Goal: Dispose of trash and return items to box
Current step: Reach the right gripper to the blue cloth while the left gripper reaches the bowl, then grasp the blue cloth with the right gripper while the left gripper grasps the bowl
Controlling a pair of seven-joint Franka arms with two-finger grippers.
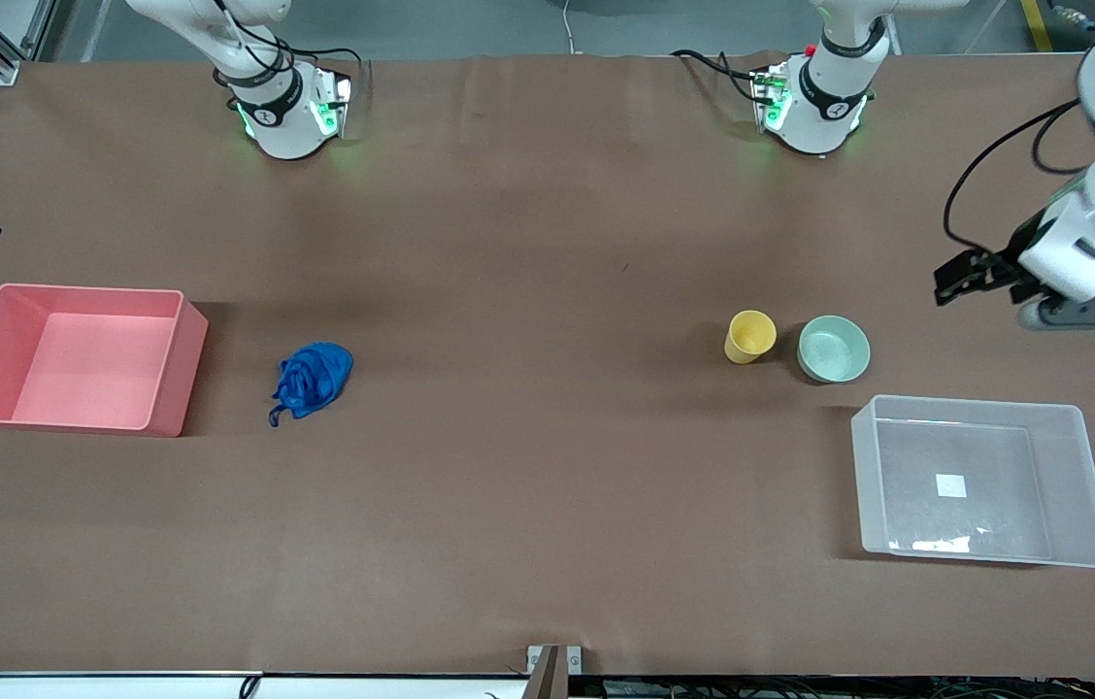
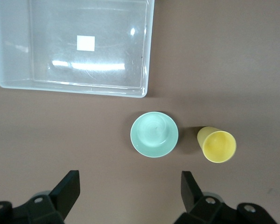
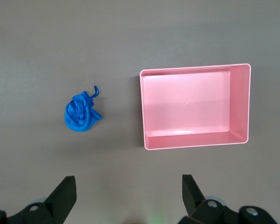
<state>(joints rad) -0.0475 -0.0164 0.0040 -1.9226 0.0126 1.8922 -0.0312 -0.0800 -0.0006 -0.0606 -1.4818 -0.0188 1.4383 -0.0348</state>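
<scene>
The pink bin (image 3: pixel 194 106) lies ahead of the right gripper (image 3: pixel 129 198), whose jaws are spread wide with nothing between them; the blue trash (image 3: pixel 81 114) sits beside that bin, clear of its wall. The clear box (image 2: pixel 73 44) lies ahead of the left gripper (image 2: pixel 130 196), also released and empty, high over the table (image 1: pixel 528 291) at the left arm's end. Between those jaws and the box stand the mint bowl (image 2: pixel 154 134) and, just beside it, the yellow cup (image 2: pixel 217 144), apart from each other.

Nothing is grasped yet, so the first pick is probably next. For the trash, drop straight over the wad's bulk, not its loop. The gap between cup and bowl is narrow, so a finger there risks nudging the neighbour; open table surrounds everything else
</scene>
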